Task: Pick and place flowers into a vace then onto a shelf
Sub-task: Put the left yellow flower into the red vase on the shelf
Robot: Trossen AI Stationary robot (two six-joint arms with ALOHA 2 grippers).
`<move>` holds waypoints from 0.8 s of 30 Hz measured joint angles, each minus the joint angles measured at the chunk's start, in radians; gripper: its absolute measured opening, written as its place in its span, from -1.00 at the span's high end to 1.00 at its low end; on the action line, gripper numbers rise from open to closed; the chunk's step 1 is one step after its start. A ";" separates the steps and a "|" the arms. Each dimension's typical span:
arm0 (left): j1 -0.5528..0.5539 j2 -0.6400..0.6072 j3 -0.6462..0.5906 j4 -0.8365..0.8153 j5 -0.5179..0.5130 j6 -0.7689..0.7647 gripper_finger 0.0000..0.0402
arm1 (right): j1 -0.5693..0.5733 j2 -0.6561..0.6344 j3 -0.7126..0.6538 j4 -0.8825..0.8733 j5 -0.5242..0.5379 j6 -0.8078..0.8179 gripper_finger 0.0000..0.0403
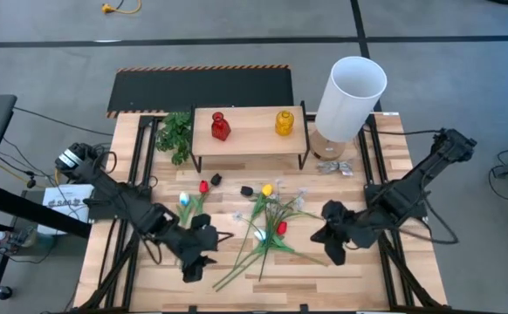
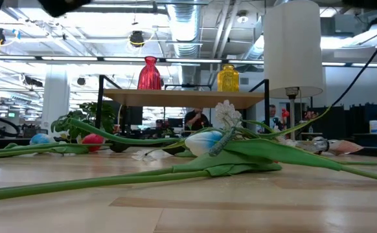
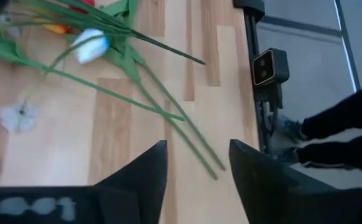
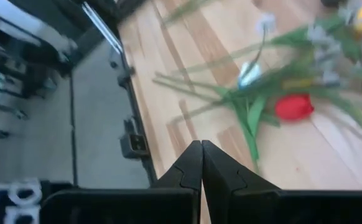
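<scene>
The flowers (image 1: 267,222) lie in a loose heap on the middle of the table, stems fanning toward the near edge; a few more (image 1: 197,192) lie to their left. In the low view a white-blue tulip (image 2: 205,141) rests on crossed stems. A red vase (image 1: 221,126) and a yellow vase (image 1: 284,122) stand on the shelf (image 1: 250,139) at the back. My left gripper (image 1: 203,251) hovers open left of the stem ends (image 3: 212,168), with nothing between its fingers (image 3: 196,180). My right gripper (image 1: 331,244) hovers shut (image 4: 201,163) right of the heap, near a red tulip (image 4: 295,107).
A tall white lamp (image 1: 350,96) stands at the back right beside the shelf. A bushy green leaf sprig (image 1: 177,135) lies left of the shelf. Black rails run along the table's left and right sides. A small camera (image 3: 270,66) sits at the near edge.
</scene>
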 joint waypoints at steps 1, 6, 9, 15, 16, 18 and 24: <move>0.017 -0.002 0.000 -0.001 0.016 0.033 0.30 | -0.006 0.017 0.000 -0.003 -0.011 0.005 1.00; 0.098 -0.045 0.000 -0.011 0.083 0.162 0.51 | -0.023 0.081 0.000 -0.001 -0.032 0.077 1.00; 0.134 -0.099 -0.028 -0.006 0.100 0.194 0.61 | -0.029 0.120 0.010 -0.007 -0.031 0.104 1.00; 0.176 -0.244 -0.225 0.129 0.102 -0.042 0.75 | -0.045 0.173 0.056 -0.117 -0.048 0.100 1.00; 0.182 -0.258 -0.260 0.187 0.108 -0.127 0.76 | -0.052 0.176 0.058 -0.131 -0.056 0.097 1.00; 0.193 -0.270 -0.320 0.332 0.116 -0.279 0.79 | -0.061 0.174 0.059 -0.164 -0.061 0.097 1.00; 0.209 -0.229 -0.409 0.539 0.059 -0.579 0.82 | -0.061 0.173 0.060 -0.184 -0.086 0.078 1.00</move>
